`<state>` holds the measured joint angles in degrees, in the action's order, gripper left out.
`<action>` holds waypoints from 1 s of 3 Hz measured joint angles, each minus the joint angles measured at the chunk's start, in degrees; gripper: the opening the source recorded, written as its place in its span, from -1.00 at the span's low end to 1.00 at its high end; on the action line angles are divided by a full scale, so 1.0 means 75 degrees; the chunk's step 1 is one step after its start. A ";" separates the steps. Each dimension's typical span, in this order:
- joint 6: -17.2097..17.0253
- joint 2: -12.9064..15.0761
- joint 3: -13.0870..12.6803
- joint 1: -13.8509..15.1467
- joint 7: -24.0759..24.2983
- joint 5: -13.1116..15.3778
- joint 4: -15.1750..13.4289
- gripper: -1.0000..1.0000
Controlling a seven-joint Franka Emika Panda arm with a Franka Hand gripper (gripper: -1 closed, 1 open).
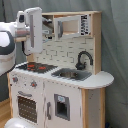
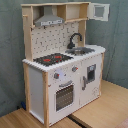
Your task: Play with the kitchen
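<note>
The kitchen (image 1: 70,102) is a tall white and light-wood toy unit, seen in both exterior views (image 2: 37,92). It has a black-red hob (image 1: 34,66), a black tap (image 1: 82,59), a steel sink (image 1: 72,75), an oven door (image 2: 64,96), knobs (image 2: 56,76) and a grey hood (image 2: 49,21). In the first exterior view my arm's white end section (image 1: 34,27) hangs upright above the hob's left end, in front of the pegboard back (image 1: 60,50). The gripper (image 1: 31,50) is this section itself, clear above the hob. The arm does not show in the second exterior view.
A small upper cabinet door (image 2: 100,11) stands open at the kitchen's top corner. The unit stands on wooden table tops (image 2: 107,107) in front of a grey-green curtain (image 2: 10,55). My arm's bulky white base links (image 1: 5,52) fill the first exterior view's left edge.
</note>
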<state>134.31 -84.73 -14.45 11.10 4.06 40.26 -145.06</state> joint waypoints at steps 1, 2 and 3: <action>0.0572 0.0163 0.0371 0.0047 -0.0083 0.0110 -0.0308 -1.00; 0.1148 0.0488 0.0734 0.0161 -0.0165 0.0236 -0.0445 -1.00; 0.1690 0.1021 0.1131 0.0371 -0.0406 0.0262 -0.0449 -1.00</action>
<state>146.98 -77.07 -5.97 13.88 1.01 42.22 -148.43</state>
